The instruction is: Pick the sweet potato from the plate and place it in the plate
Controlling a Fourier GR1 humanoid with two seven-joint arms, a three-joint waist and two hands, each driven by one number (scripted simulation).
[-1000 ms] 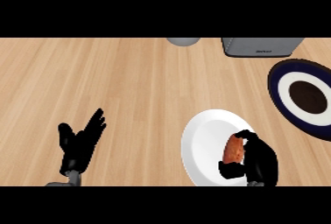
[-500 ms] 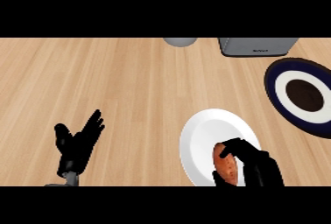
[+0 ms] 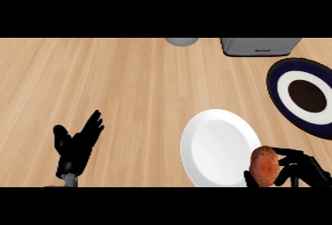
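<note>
Gripping the sweet potato (image 3: 265,165) with the right robot hand (image 3: 299,170), fingers curled round its right side and the thumb tucked under its lower end. Holding it on end, long axis running up and down the view, at the lower right edge of the scene. Overlapping the lower right rim of the white plate (image 3: 214,145) with the potato's left side, the rest of it hanging past the rim over the table (image 3: 130,83); not telling from this view whether it is touching the plate or raised off it. Showing plain white across the rest of that plate's face. Lying well apart to the upper right, a dark blue plate (image 3: 277,90) with a white ring and a dark centre, cut by the view's right edge. Sitting along the far edge, a grey box (image 3: 259,46) and, to its left, a grey rounded object (image 3: 182,41), both partly cropped. Resting the left robot hand (image 3: 76,147) open at the lower left, fingers straight and pointing up, holding nothing.
</note>
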